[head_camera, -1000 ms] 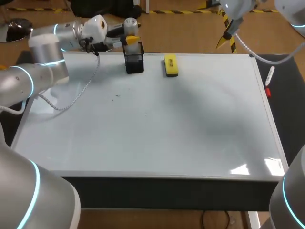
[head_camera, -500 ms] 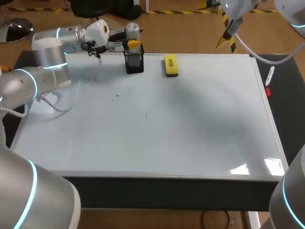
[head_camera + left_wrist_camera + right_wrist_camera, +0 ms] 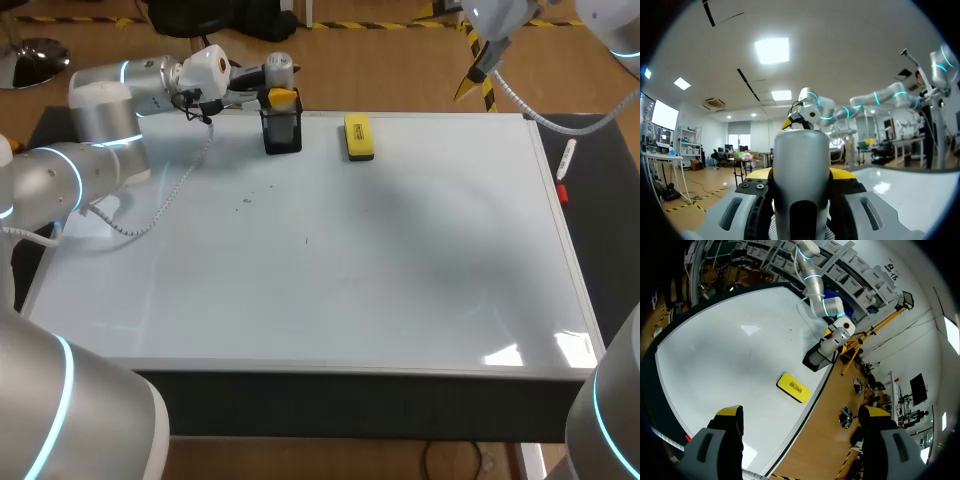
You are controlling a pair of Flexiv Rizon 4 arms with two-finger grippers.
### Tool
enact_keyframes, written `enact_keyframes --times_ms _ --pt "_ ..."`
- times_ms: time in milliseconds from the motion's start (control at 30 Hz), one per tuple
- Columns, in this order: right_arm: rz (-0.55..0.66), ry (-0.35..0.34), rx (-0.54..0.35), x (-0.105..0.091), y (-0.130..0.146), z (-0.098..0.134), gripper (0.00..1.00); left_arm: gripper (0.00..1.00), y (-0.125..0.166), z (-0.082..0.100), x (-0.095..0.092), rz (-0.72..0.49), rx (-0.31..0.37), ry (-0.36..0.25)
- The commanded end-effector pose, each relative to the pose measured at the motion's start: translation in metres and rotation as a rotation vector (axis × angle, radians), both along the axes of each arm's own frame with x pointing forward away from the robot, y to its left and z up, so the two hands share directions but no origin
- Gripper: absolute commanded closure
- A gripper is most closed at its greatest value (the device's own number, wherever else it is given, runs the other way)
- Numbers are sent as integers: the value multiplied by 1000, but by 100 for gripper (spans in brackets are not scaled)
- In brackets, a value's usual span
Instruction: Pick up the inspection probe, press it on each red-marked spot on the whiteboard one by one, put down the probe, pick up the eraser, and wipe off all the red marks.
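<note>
Left gripper (image 3: 801,176): clamped from both sides on the probe (image 3: 801,150), at the whiteboard's (image 3: 400,270) far edge.
Probe: smooth silver cylinder between the yellow fingertips, in the black holder (image 3: 283,131).
Right gripper (image 3: 801,415): fingers apart, holding nothing, above the far right corner.
Eraser (image 3: 358,137): yellow block near the far edge, beside the holder.

Left arm's yellow-tipped gripper (image 3: 276,92) hangs upper left, clamped on a silver cylindrical probe (image 3: 801,160) — right gripper (image 3: 801,412), upper right, fingers spread wide.
</note>
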State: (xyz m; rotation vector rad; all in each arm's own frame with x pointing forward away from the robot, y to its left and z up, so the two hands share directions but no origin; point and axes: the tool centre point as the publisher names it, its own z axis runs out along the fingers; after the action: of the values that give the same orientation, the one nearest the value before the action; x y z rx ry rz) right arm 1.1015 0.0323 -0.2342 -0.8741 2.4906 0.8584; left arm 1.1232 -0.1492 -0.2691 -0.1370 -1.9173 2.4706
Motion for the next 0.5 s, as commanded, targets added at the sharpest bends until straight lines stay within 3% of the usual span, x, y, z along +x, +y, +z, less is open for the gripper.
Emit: enact_keyframes --times_ms 33,267,500 --pt "2 1 -5 0 -1 1 0 0 -1 0 0 4 3 2" --pt "2 1 -5 0 -1 1 0 0 0 9 -2 9 5 -3" --pt "2 1 -5 0 -1 1 0 0 8 21 -6 56 51 -1"
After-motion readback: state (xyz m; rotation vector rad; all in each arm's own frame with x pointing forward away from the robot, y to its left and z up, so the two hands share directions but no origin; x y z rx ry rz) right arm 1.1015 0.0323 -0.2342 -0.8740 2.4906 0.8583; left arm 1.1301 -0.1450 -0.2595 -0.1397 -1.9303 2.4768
